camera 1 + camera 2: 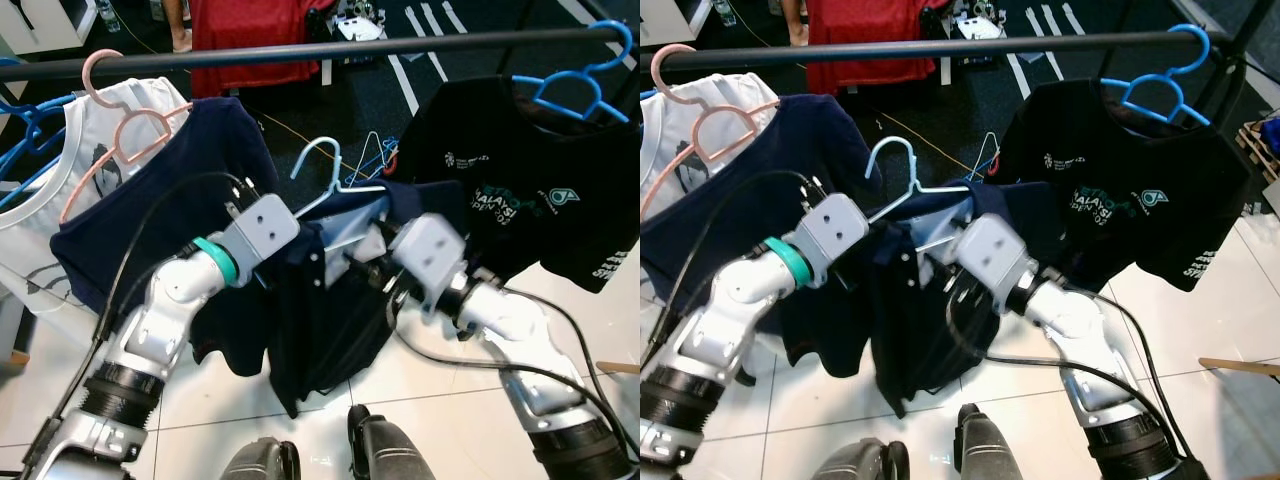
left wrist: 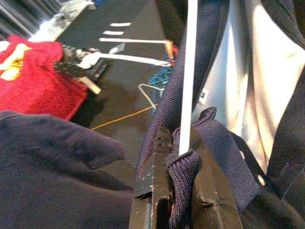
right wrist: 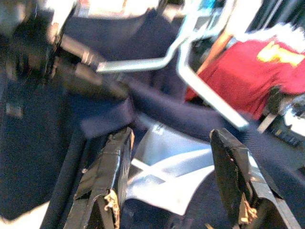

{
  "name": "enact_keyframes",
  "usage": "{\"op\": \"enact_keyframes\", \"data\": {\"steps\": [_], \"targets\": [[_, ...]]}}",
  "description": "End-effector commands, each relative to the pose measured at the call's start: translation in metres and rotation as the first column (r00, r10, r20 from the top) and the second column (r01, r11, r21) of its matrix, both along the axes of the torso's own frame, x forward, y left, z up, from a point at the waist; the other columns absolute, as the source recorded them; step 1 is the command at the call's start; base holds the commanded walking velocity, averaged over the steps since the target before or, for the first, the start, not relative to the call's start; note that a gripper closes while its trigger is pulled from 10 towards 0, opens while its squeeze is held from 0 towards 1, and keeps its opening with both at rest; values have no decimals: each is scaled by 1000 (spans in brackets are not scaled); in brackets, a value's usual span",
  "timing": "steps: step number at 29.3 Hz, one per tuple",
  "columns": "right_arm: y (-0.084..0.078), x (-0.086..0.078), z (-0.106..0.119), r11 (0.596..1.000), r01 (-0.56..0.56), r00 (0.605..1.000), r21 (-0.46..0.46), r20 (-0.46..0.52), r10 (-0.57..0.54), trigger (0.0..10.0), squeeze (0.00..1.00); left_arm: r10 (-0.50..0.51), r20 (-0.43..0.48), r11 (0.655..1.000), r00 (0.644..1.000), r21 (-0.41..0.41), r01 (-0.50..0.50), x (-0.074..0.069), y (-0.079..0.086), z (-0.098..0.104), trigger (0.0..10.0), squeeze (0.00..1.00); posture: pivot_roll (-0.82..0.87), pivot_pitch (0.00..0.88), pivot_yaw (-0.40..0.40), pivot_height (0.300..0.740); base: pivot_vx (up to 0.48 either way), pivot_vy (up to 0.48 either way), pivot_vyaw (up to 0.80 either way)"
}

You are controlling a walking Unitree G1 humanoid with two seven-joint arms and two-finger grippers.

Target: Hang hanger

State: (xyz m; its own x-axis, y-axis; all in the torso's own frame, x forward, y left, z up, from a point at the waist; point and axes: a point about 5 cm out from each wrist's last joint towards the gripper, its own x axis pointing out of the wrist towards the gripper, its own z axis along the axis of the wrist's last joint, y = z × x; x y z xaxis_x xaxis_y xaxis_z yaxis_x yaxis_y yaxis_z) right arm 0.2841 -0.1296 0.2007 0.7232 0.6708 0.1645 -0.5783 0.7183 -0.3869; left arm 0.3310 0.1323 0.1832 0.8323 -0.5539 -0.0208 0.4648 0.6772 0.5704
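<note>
Head camera first: I'm looking down at a black rail (image 1: 300, 48) running across the top, with both arms raised below it. Between them hangs a navy shirt (image 1: 320, 320) on a light blue hanger (image 1: 325, 165), whose hook is free in the air below the rail, not over it. My left gripper (image 1: 300, 240) is buried in the shirt's collar on one side; my right gripper (image 1: 375, 255) sits at the other side of the collar. On the rail to my left hangs another navy garment on a pink hanger (image 1: 125, 115), with a white shirt beside it. To my right, a black printed T-shirt (image 1: 500, 190) hangs on a blue hanger (image 1: 580, 85). A red garment (image 1: 250, 40) shows beyond the rail.

Left wrist camera: my fingers (image 2: 152, 191) are closed tight, pinching a fold of navy collar fabric (image 2: 183, 167) together with the pale bar (image 2: 188, 71) of the hanger.

Right wrist camera, a bit blurred: the two fingers (image 3: 107, 176) stand wide apart, nothing between them but the navy cloth and its pale inner lining (image 3: 167, 171) beyond. The hanger's neck runs across just ahead.
</note>
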Motion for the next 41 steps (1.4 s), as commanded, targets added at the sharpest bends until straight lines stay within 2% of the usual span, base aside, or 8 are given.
{"op": "enact_keyframes", "data": {"steps": [1, 4, 8, 10, 13, 15, 19, 41], "targets": [[-1, -3, 11, 998, -18, 1000, 65, 8, 17, 10000, 0, -6, 46, 999, 999, -37, 7, 1, 2, 11, 10000, 0, -170, 118, 84, 740, 0, 0, 0], [-4, -6, 23, 995, -33, 999, 89, 36, 30, 10000, 0, -24, 52, 998, 998, -53, 26, 0, 3, 14, 10000, 0, -172, 119, 85, 740, 0, 0, 0], [-18, -10, 42, 1000, -22, 994, 9, 109, 21, 10000, 0, -61, 73, 998, 995, -23, 63, -1, 4, 15, 10000, 0, -182, 120, 85, 740, 0, 0, 0], [-32, -15, 48, 993, -17, 992, -116, 119, 30, 10000, 0, -103, 77, 994, 992, 32, 101, -2, 6, 12, 10000, 0, -193, 123, 83, 740, 0, 0, 0], [-39, -17, 49, 984, -15, 993, -176, 112, 36, 10000, 0, -126, 76, 991, 989, 57, 122, -3, 7, 11, 10000, 0, -193, 123, 83, 740, 0, 0, 0], [-56, -22, 40, 947, -28, 998, -320, 44, 45, 10000, 0, -201, 63, 975, 978, 111, 193, -5, 9, 10, 10000, 0, -199, 124, 84, 740, 0, 0, 0], [-67, -26, 30, 908, -63, 998, -414, -31, 55, 10000, 0, -275, 58, 951, 960, 166, 262, -7, 10, 14, 10000, 0, -203, 128, 88, 740, 0, 0, 0], [-56, -23, 22, 908, -232, 970, -348, -159, 186, 10000, 0, -525, 127, 834, 842, 274, 479, -24, -5, 52, 10000, 0, -189, 128, 83, 740, 0, 0, 0]]}}
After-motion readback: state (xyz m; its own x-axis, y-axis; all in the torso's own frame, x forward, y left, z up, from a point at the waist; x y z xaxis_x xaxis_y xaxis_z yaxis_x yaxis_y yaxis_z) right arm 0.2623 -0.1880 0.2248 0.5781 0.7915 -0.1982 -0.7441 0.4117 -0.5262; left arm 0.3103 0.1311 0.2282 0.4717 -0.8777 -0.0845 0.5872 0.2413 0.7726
